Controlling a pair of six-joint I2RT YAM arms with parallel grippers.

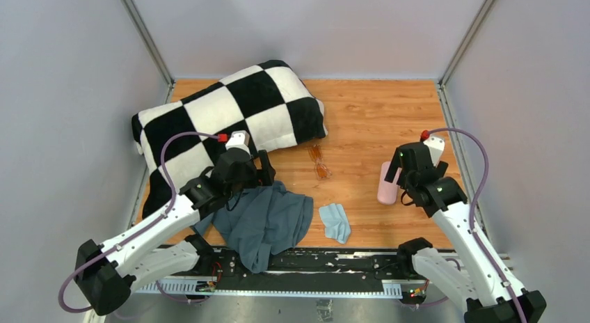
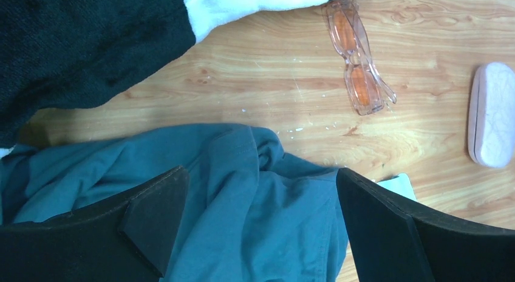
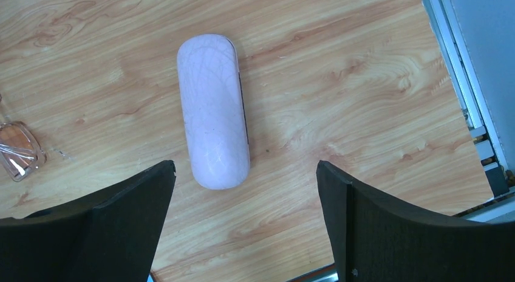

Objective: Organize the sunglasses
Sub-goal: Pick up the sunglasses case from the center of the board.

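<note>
The sunglasses (image 1: 319,162) with orange lenses lie folded on the wooden table near the pillow's corner; they also show in the left wrist view (image 2: 358,60) and at the left edge of the right wrist view (image 3: 18,151). The pink case (image 1: 387,183) lies shut to their right, seen too in the right wrist view (image 3: 213,118) and the left wrist view (image 2: 493,115). My left gripper (image 2: 261,200) is open and empty above a teal garment (image 2: 243,203). My right gripper (image 3: 246,194) is open and empty well above the table, by the case.
A black-and-white checkered pillow (image 1: 222,117) fills the back left. The teal garment (image 1: 268,222) lies at the front, hanging over the near edge. A small light-blue cloth (image 1: 335,221) lies right of it. Grey walls enclose the table.
</note>
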